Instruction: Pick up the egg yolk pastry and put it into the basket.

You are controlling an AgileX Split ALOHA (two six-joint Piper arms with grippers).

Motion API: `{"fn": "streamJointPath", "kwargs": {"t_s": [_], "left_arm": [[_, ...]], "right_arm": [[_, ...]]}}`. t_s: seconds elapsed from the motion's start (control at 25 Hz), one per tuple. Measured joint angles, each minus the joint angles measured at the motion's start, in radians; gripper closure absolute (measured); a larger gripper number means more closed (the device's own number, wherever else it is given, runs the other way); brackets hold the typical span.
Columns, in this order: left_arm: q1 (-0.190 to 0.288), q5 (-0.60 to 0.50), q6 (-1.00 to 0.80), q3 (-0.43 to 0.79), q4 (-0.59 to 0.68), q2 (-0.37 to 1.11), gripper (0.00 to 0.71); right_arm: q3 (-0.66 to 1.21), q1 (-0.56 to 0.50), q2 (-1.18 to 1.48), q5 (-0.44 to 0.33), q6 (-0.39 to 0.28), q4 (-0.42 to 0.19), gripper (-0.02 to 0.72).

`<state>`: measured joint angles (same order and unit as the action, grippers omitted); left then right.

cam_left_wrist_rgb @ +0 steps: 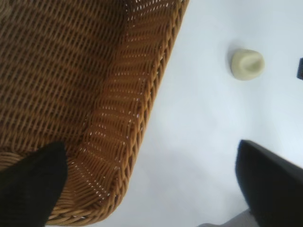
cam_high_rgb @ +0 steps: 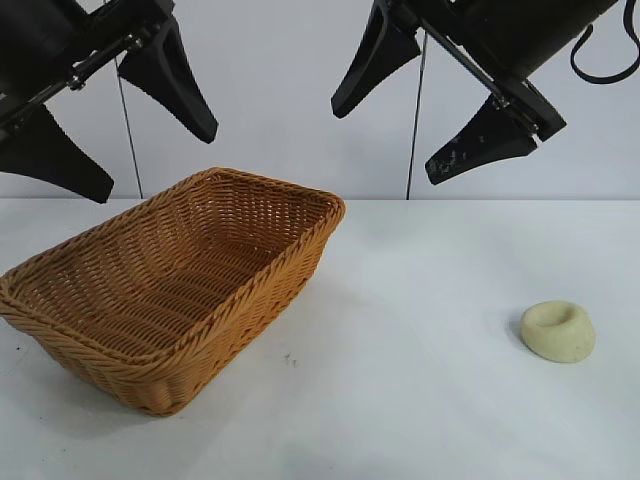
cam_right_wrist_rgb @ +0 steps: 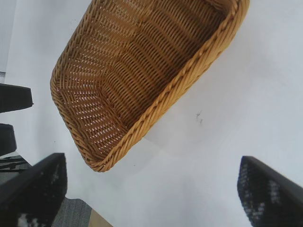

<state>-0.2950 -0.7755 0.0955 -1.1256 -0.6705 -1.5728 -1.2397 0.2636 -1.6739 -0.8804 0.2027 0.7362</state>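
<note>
Pale cream-yellow and matte, the egg yolk pastry (cam_high_rgb: 558, 331) is sitting on the white table (cam_high_rgb: 420, 400) as a small round puck with a shallow dent pressed into its top. In the exterior view it is lying out at about four o'clock from the middle of the scene, well apart from the basket (cam_high_rgb: 60, 330), with nothing touching it.

The basket is resting at about eight o'clock, golden-brown wicker, rectangular, with sloping sides, rounded corners and a braided rim. It is far bigger than the pastry, and nothing is showing inside it.

Up top, the left gripper (cam_high_rgb: 115, 130) is hanging at eleven o'clock above the basket, fingers spread wide and holding nothing. The right gripper (cam_high_rgb: 435, 110) is hanging at one o'clock, fingers also spread wide and holding nothing, well above the table.

The left wrist view is giving us the pastry (cam_left_wrist_rgb: 247, 64) from above, the dent clear, lying beside the basket's long wall (cam_left_wrist_rgb: 142, 104); one dark finger (cam_left_wrist_rgb: 28, 184) is hovering over a basket corner, the other over bare table.

The right wrist view is not catching the pastry. It is showing most of the open inside of the basket (cam_right_wrist_rgb: 142, 71), a few small dark specks (cam_right_wrist_rgb: 199, 117) on the table just beside its rim, and that gripper's own speckled fingertips (cam_right_wrist_rgb: 265, 194).
</note>
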Motion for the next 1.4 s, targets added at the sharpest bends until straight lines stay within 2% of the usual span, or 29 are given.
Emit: {"fn": "streamJointPath", "kwargs": {"t_s": [0.16, 0.36, 0.64, 0.88, 1.04, 1.24, 1.4], "left_arm": [[0.000, -0.001, -0.003, 0.000, 0.006, 0.011, 0.018], [0.000, -0.027, -0.108, -0.001, 0.115, 0.083, 0.018], [0.000, -0.134, -0.412, -0.001, 0.345, 0.210, 0.018], [-0.002, -0.176, -0.713, 0.061, 0.394, 0.253, 0.018], [-0.037, -0.154, -0.905, 0.151, 0.398, 0.254, 0.018], [-0.040, -0.058, -1.095, 0.222, 0.482, 0.249, 0.018], [-0.040, -0.023, -1.159, 0.234, 0.508, 0.198, 0.018]], "right_arm": [[0.000, 0.000, 0.000, 0.000, 0.000, 0.000, 0.008], [0.000, 0.000, 0.000, 0.000, 0.000, 0.000, 0.008], [0.000, 0.000, 0.000, 0.000, 0.000, 0.000, 0.008], [0.000, 0.000, 0.000, 0.000, 0.000, 0.000, 0.008], [0.000, 0.000, 0.000, 0.001, 0.000, 0.000, 0.008], [0.000, 0.000, 0.000, 0.004, 0.000, -0.001, 0.008], [0.000, 0.000, 0.000, 0.004, 0.000, -0.001, 0.008]]}}
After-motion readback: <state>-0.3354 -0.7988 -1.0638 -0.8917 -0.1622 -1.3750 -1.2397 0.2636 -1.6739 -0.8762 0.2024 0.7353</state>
